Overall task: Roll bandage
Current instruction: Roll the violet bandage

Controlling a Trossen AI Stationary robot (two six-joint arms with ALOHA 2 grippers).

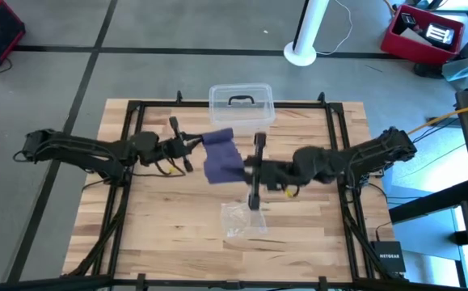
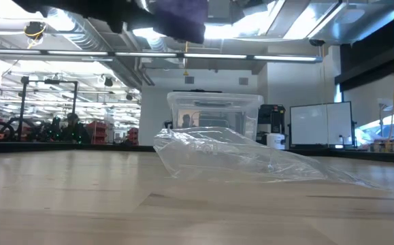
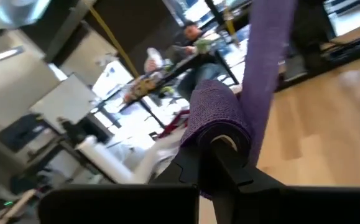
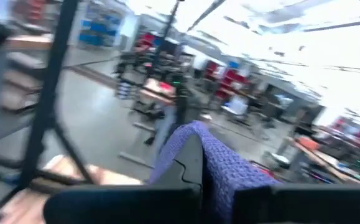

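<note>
Held up off the wooden table (image 1: 169, 242), the bandage (image 1: 221, 157) hangs as a dark blue-purple strip between the two arms, above and just left of the clear plastic bag (image 1: 242, 220). Left of the bandage, the left gripper (image 1: 191, 145) has its fingers pressed together on the strip's rolled end; the left wrist view shows purple fabric wound around a pale core at the fingertips. Behind the bandage stands the clear plastic box (image 1: 242, 105) with a black handle. Right of the bandage, the right gripper (image 1: 251, 168) pinches the strip's other end tight.
</note>
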